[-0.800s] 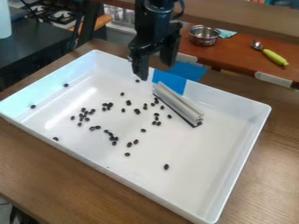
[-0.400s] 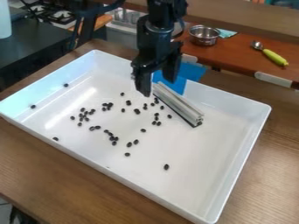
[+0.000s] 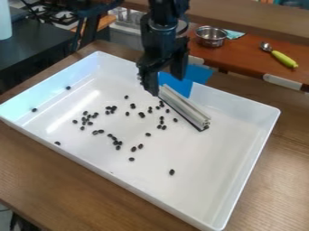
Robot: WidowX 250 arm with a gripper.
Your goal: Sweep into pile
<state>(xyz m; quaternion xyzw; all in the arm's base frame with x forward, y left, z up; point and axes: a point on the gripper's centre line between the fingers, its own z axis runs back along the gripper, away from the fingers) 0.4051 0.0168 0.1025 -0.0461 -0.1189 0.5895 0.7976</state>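
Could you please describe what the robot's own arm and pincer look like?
The arm is black, with a rounded, roughly cylindrical section above angular joint parts. The pincer is black too, with two thick, blocky fingers that look jagged in outline. I cannot make out any markings on either.

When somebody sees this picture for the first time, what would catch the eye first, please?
Probably the big white tray across the middle, with dark beans scattered inside it, mostly left of its centre. Next, the black arm at the top, its jaws apart near the far end of the metal bar lying in the tray.
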